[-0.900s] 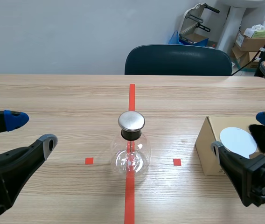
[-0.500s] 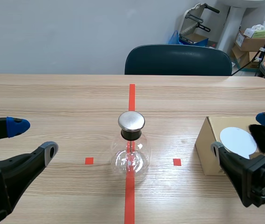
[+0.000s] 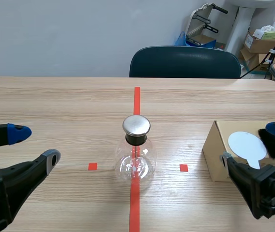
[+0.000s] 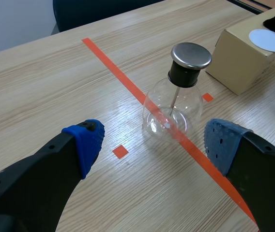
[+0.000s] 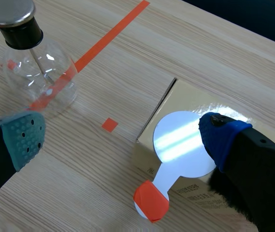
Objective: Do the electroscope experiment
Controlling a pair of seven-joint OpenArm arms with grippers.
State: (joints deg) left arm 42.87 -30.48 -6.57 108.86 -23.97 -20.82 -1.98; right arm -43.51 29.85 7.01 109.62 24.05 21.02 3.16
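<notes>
Item: left gripper (image 4: pixel 154 145), fingers spread wide with nothing between them, blue dotted pads (image 4: pixel 86 139) at the tips, poised over a wood-grain tabletop (image 4: pixel 45 87). Just ahead, in line with the gap between the fingers: electroscope (image 4: pixel 169 116), a clear round glass flask with a black neck and flat metal cap (image 4: pixel 191 54), standing upright on an orange-red tape line (image 4: pixel 111 63). Farther ahead, on the right finger's side: cardboard box (image 4: pixel 234 55) with a white disc (image 4: pixel 268 39) lying on top.

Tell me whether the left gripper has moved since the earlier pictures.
No. The black left gripper, open, has slipped back toward the robot, now nearer level with the small orange-red tape square.
</notes>
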